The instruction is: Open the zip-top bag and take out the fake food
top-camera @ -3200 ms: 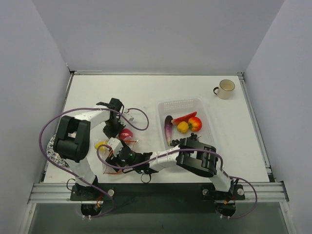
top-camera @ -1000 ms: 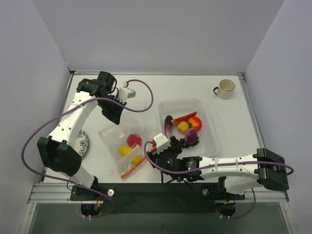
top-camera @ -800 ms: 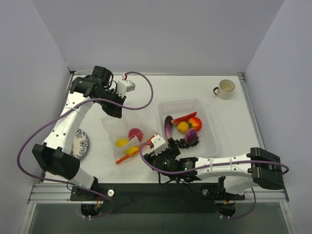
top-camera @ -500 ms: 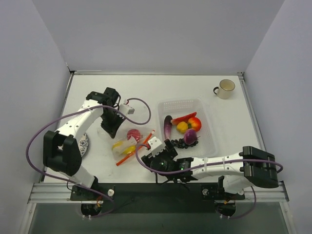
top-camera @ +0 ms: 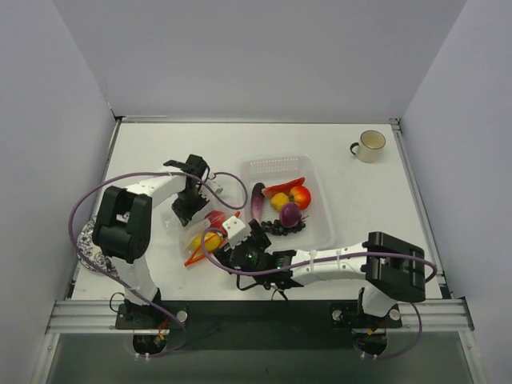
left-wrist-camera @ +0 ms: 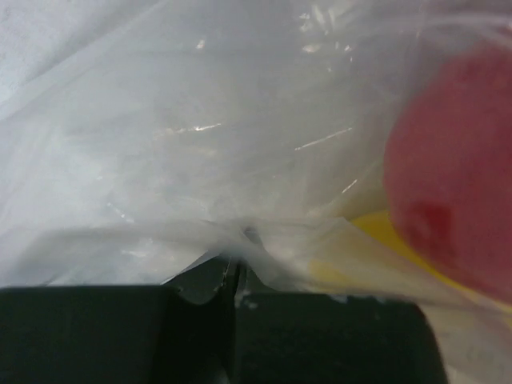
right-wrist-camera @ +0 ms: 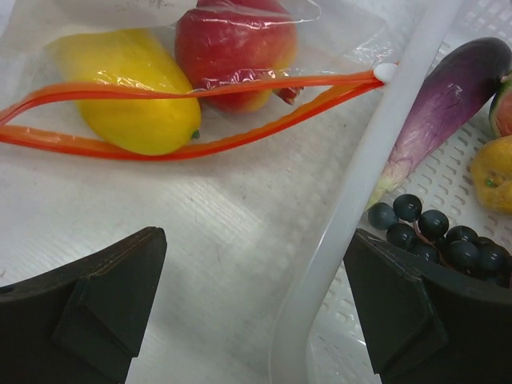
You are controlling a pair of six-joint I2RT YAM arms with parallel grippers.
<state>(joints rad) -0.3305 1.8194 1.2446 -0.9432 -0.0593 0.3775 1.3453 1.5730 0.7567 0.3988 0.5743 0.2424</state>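
1. Change at the far left: the left arm's elbow has shifted right over the patterned plate (top-camera: 86, 258), whose left part, hidden half a second ago, now shows.
2. The zip-top bag (top-camera: 196, 240) has bunched in closer between the two arms. It lies on the table (top-camera: 240, 144) just left of the basket. Its orange-red zip strip (right-wrist-camera: 184, 120) is parted, and fake food sits inside: a yellow piece (right-wrist-camera: 132, 92) and a red fruit (right-wrist-camera: 232, 48).
3. The white basket (top-camera: 320, 228) has slid leftward, so its rim now meets the end of the zip. It holds an eggplant (right-wrist-camera: 448, 104), grapes (right-wrist-camera: 436, 232) and other pieces.
4. The left gripper (left-wrist-camera: 237, 276) is fully closed, pinching a fold of the bag's clear plastic.
5. The right gripper (right-wrist-camera: 254, 240) stands wide apart and grasps nothing. It hangs above the table and the basket rim, just short of the bag's mouth.
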